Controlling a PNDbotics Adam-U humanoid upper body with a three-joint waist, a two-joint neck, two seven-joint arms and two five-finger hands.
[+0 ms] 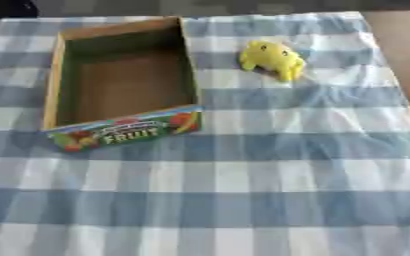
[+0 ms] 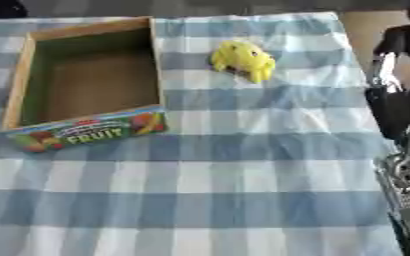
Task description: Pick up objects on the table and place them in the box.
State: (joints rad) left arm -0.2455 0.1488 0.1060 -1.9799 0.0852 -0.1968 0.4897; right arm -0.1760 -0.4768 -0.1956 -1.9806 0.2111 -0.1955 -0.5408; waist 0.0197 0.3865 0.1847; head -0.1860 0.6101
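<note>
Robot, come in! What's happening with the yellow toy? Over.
Right arm at table's right edge, hand unclear; left hand unseen. Yellow toy on cloth, right of empty fruit box. Nothing between them.

Yellow soft toy [image 1: 272,59] lying just right of open cardboard fruit box [image 1: 54,70], apart.

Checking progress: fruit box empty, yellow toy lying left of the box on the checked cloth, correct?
Not quite. The yellow toy lies to the right of the fruit box, not left, apart from it on the checked cloth. The left eye view shows it. The box is empty, as you said.
</note>
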